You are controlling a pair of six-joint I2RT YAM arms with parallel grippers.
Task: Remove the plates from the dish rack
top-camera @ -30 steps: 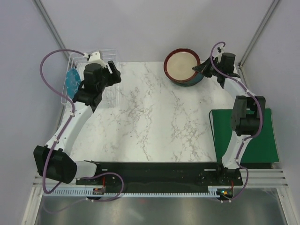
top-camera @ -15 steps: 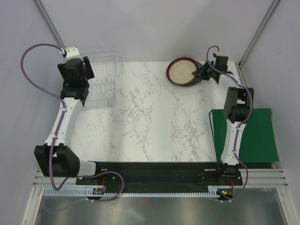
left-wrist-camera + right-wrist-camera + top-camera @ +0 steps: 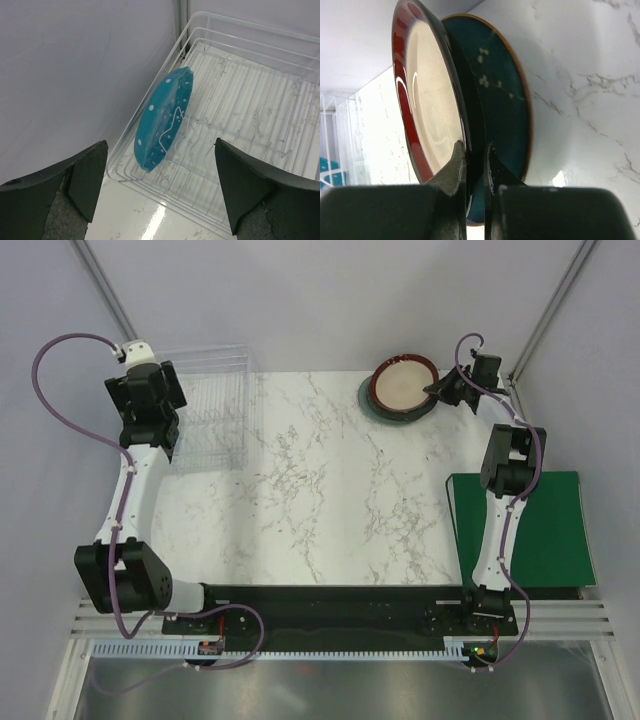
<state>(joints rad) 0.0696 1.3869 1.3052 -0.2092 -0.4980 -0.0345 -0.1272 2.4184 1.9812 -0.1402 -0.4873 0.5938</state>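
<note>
The right tool [image 3: 472,150] is pinched on the rim of the red-brown-rimmed cream plate [image 3: 427,110], one finger on the cream face and one behind. The plate is held at a slant over the dark teal plate [image 3: 505,100], which lies flat at the far right of the table [image 3: 320,490]. The two are closest at the pinched edge; contact there cannot be confirmed. The slant is judged to serve stacking, the near edge being set down first.

The left tool [image 3: 160,185] is spread wide with nothing between its fingers and hangs above the near-left corner of the dish rack [image 3: 260,115]. One turquoise plate [image 3: 162,117] stands on edge in the slots along the left wall. No other plate is seen in the rack, so the spread is judged to be preparation for taking that rim.
</note>
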